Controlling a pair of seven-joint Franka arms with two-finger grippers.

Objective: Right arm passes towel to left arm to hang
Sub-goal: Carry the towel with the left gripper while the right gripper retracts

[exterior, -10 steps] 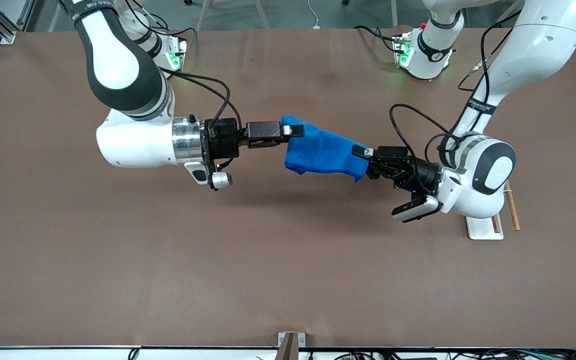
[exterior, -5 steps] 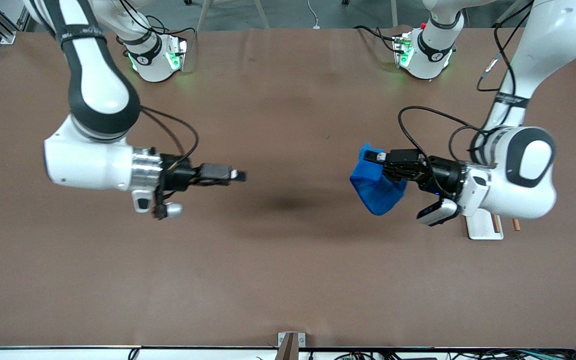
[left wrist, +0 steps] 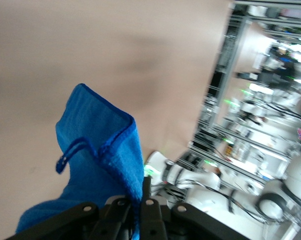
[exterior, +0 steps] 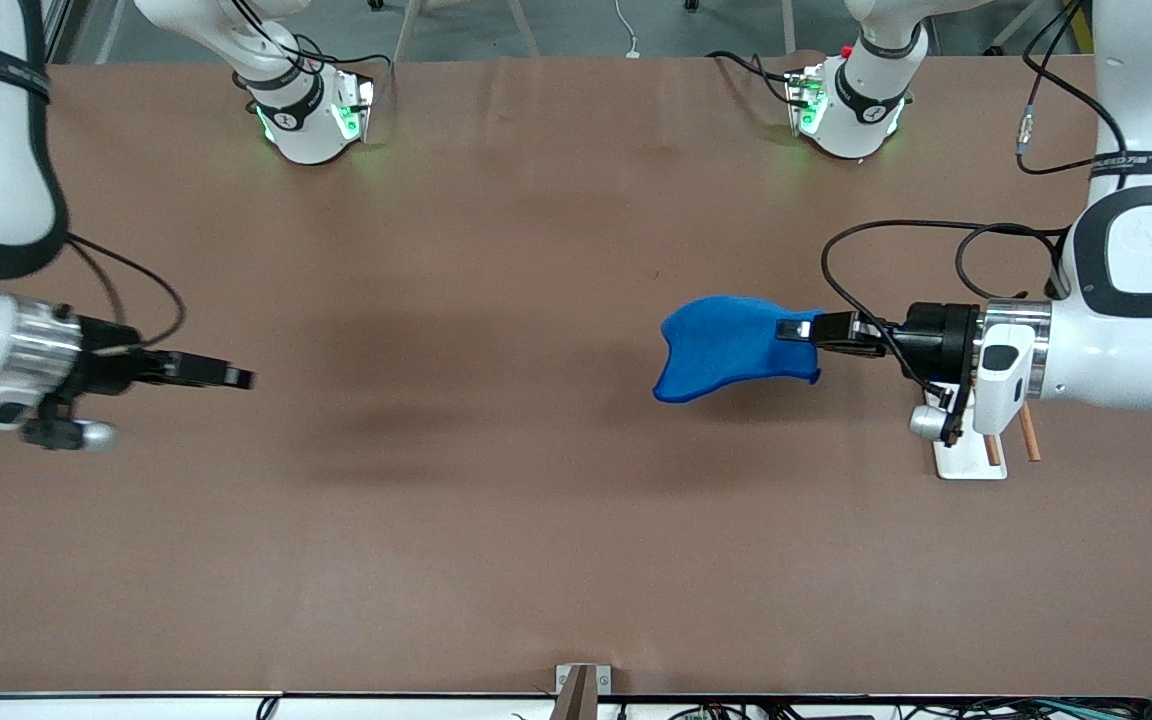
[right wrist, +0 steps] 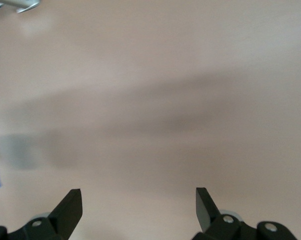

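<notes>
The bright blue towel (exterior: 731, 347) hangs in the air over the table, held by one edge. My left gripper (exterior: 798, 329) is shut on that edge; the cloth droops away from it. In the left wrist view the towel (left wrist: 98, 160) fills the space before the pinched fingers (left wrist: 146, 210), with a small hanging loop showing. My right gripper (exterior: 239, 378) is open and empty, up over the table toward the right arm's end. The right wrist view shows its gripper (right wrist: 139, 202) with jaws spread wide over bare table.
A white tray (exterior: 966, 456) with two wooden rods (exterior: 1028, 436) lies under the left arm's wrist, mostly hidden by it. Both arm bases (exterior: 311, 115) stand along the table's back edge. A small bracket (exterior: 581, 685) sits at the near table edge.
The right gripper let go of the towel and drew back toward its own end of the table. The left gripper kept the towel and pulled it toward the tray, and its wrist turned.
</notes>
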